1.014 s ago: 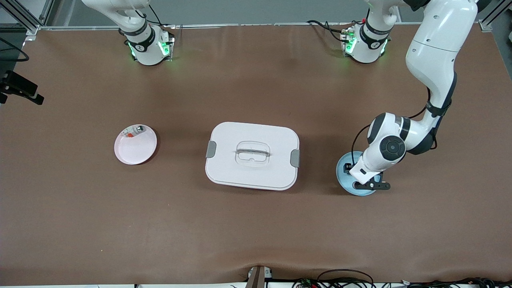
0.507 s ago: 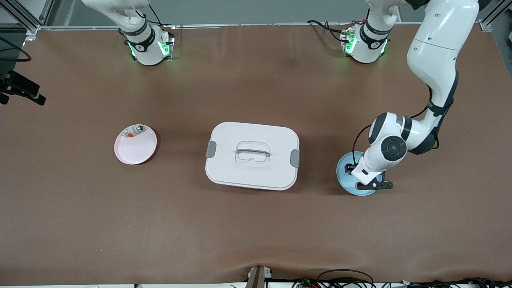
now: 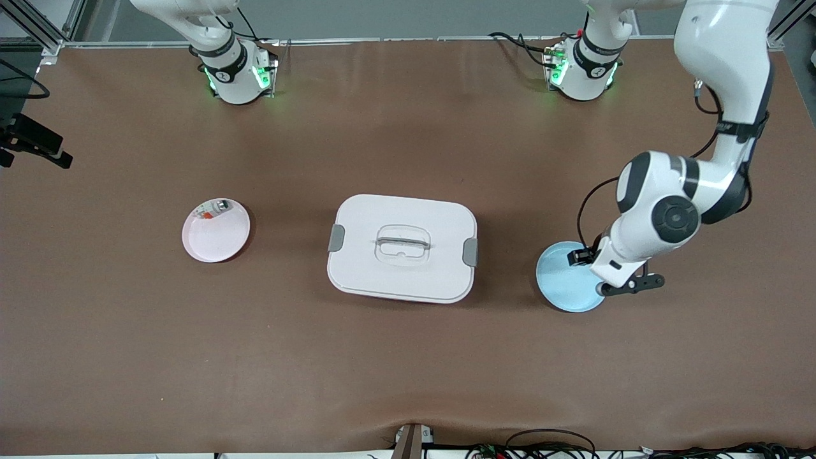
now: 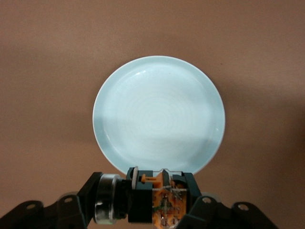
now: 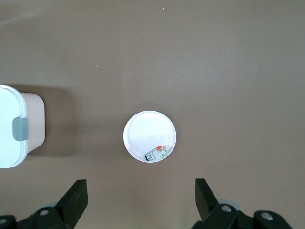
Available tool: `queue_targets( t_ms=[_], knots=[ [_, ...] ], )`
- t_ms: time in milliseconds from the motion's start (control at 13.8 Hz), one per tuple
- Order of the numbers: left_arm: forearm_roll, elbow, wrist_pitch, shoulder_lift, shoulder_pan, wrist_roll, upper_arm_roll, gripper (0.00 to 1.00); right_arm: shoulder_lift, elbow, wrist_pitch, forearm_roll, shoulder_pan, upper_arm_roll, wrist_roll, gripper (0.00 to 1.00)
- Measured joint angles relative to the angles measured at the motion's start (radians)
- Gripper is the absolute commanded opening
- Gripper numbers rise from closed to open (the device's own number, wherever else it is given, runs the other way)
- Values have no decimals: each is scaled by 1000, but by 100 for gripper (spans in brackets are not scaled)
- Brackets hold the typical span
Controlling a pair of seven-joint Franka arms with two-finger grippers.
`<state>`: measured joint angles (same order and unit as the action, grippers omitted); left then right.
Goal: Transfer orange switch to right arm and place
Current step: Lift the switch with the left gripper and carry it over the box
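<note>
My left gripper is clamped on the switch and hangs over the blue plate's edge toward the left arm's end of the table; the plate is bare under it. The lidded box sits mid-table, with open brown mat between it and the blue plate. My right gripper waits high over the pink plate, fingers spread wide and holding nothing. A whitish part lies at that plate's rim, with bare mat all round the plate.
</note>
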<state>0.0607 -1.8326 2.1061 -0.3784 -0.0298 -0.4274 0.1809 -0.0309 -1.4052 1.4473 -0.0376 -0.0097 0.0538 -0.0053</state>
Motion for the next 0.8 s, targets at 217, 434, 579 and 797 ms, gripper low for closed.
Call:
queue_targets(
  t_ms=[217,434,579,797],
  knots=[
    [-144,65,-141,76,2,-33,-1,31,0,0,0,0,0,0,0,100],
    [-233,209,-285,100,-1,-172,2,31,0,0,0,0,1,-2,-1,100],
    [-289,283,-310,102,-8,-301,22,34,0,0,0,0,1,-2,-1,100],
    [-333,335,-311,98,-22,-530,101,35,0,-1,0,0,-1,1,-1,100]
  ],
)
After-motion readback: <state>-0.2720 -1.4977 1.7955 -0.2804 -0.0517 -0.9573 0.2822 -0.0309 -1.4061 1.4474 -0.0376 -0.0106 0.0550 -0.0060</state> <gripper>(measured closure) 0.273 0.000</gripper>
